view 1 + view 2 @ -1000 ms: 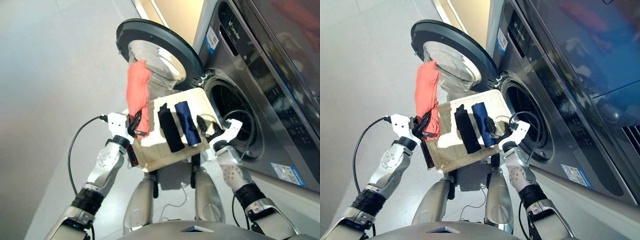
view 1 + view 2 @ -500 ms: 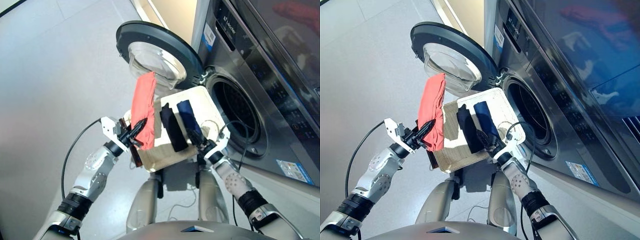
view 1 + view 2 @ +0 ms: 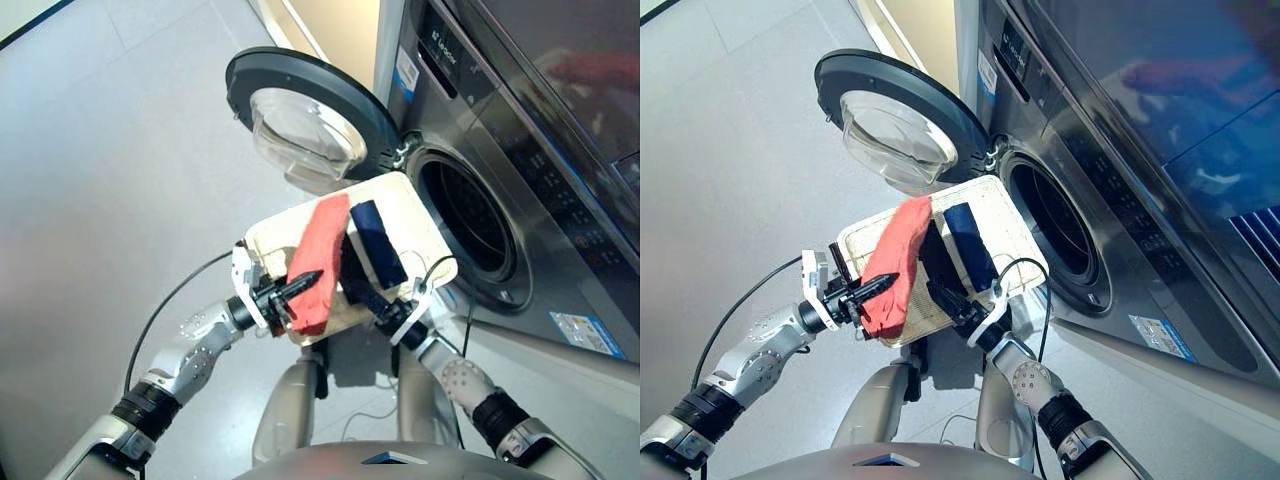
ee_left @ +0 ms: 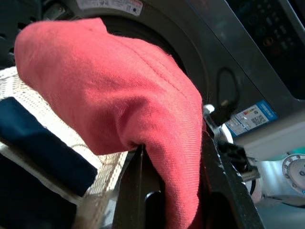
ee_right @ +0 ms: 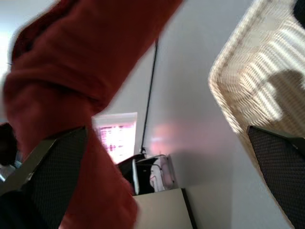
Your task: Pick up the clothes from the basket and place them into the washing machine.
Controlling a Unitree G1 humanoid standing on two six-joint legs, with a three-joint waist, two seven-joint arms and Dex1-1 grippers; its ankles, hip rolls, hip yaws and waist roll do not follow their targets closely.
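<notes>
In front of the washing machine [image 3: 500, 190], whose round door [image 3: 310, 120] stands swung wide beside the porthole, the cream wicker basket [image 3: 420, 225] sits level with the drum opening, its right short side nearest the machine. The left gripper [image 3: 300, 283] is clamped on the red cloth [image 3: 320, 262]: in the left wrist view the red fabric [image 4: 119, 109] is wedged between the two black fingers [image 4: 136, 191] and drapes over them toward the machine. From the head views the red piece lies slanted over the part of the basket farther from the porthole. The navy blue cloth [image 3: 376, 243] lies flat in the basket on the side nearer the machine, and the black cloth [image 3: 936, 262] shows just beside it, partly covered by the red one. The right gripper [image 3: 950, 300] reaches over the basket's near edge by the black cloth; its fingers [image 5: 52, 176] stand wide apart in the right wrist view, seemingly with nothing gripped between them.
</notes>
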